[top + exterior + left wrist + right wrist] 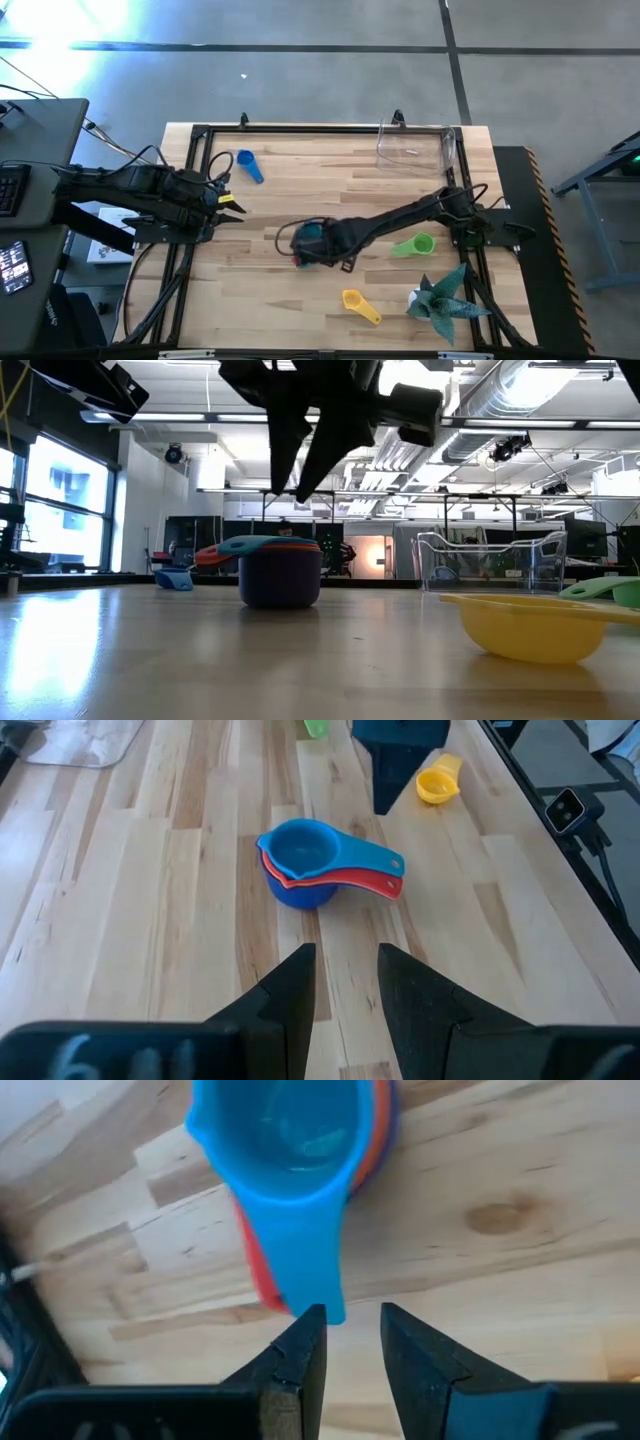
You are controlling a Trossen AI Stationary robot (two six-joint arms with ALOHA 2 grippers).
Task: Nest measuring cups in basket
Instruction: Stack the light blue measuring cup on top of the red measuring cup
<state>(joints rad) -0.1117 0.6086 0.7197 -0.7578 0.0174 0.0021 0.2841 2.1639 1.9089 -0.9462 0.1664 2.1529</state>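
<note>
Nested cup stack [305, 870] mid-bench: left wrist view shows teal over red over purple; high view hides it under the right arm. Right gripper [352, 1342] just above the teal handle [300, 1250], fingers slightly apart, gripping nothing. Left gripper [345, 985] at the bench's left edge, fingers open, empty. Loose cups: one blue [248, 165], one green [415, 244], one yellow [358, 303]. One clear basket [415, 145], far right corner.

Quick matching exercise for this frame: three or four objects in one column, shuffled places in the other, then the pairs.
Objects:
1. small blue plastic measuring cup
2. yellow plastic measuring cup
3. clear rectangular plastic basket
4. nested stack of cups with a teal one on top

Places:
A. far right corner of the table
B. under the right tool
C. near edge, beside the teal spiky plant
D. far left, alone

Pairs: 1-D, 2-C, 3-A, 4-B
</note>
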